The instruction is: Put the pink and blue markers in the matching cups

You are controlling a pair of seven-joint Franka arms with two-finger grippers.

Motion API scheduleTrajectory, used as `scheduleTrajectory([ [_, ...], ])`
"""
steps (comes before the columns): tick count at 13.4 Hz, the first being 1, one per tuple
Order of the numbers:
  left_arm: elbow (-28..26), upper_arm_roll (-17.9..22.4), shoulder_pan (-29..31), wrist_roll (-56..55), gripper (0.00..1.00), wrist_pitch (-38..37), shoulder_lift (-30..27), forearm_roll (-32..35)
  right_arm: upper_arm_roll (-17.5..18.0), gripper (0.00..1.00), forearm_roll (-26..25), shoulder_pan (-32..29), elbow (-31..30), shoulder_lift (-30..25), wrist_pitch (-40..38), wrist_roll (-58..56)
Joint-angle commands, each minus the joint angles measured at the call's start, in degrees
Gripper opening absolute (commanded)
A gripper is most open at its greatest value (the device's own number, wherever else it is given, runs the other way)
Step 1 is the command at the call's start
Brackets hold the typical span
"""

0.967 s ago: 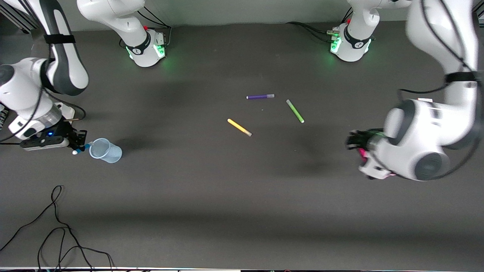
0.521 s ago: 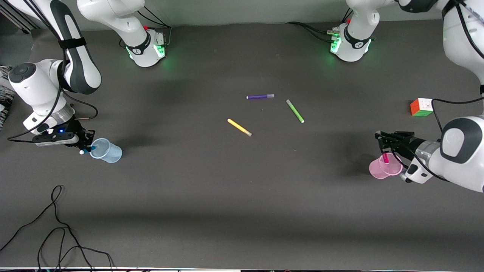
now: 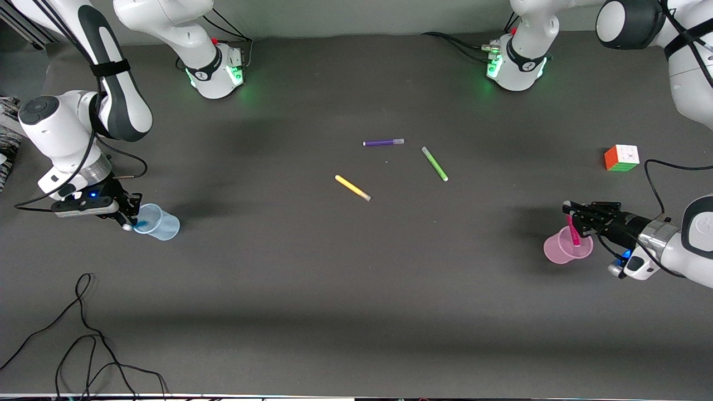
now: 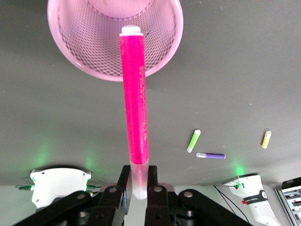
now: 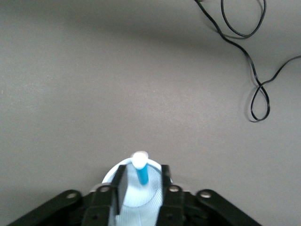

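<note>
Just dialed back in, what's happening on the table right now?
Both arms are dropping markers into cups. The left gripper holds the magenta-pink marker by its pale cap, its other end dipping into the translucent pink cup at the left arm's end of the table. The right gripper holds the bright blue marker over the pale blue translucent cup. The purple, green and yellow markers lie untouched mid-table.

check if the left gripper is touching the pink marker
Touching. The left wrist view shows the left gripper shut on the capped end of the pink marker, whose other end points into the pink cup.
</note>
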Motion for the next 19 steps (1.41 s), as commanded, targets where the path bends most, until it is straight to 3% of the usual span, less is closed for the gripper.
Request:
scheduleTrajectory([
  [1,3.1,-0.5,1.2,1.9,0.00,-1.0,2.8,-0.7,-0.4,1.00,-0.6,0.4,0.0,0.4,0.9,-0.3],
  [4,2.9,-0.5,1.3,2.3,0.00,-0.6,3.5,-0.7,-0.2,1.00,-0.6,0.5,0.4,-0.2,-0.5,-0.2],
  [6,3.0,-0.5,1.3,2.8,0.02,-0.5,3.7,-0.7,0.1,1.00,-0.6,0.7,2.3,-0.8,-5.7,0.3],
  [9,2.8,-0.2,1.3,8.1,0.63,1.2,3.9,0.0,0.4,1.00,-0.5,0.9,8.0,-1.0,-14.5,0.6],
  [10,2.8,-0.2,1.1,8.1,0.95,1.4,3.8,0.7,0.7,1.00,-0.5,0.9,11.4,-1.0,-18.7,0.9],
  [14,5.0,-0.7,-1.1,8.1,1.00,0.3,1.5,7.8,5.2,1.00,0.4,0.9,26.2,-2.1,-42.6,8.3],
  [17,4.1,-0.6,-6.5,8.3,0.99,0.7,-5.2,16.9,8.6,1.00,0.4,0.9,28.4,-7.8,-52.1,14.7],
  [19,-0.9,-0.5,-9.0,7.9,0.99,2.3,-12.7,19.8,11.8,1.00,-0.3,0.9,28.5,-13.1,-57.8,18.7],
])
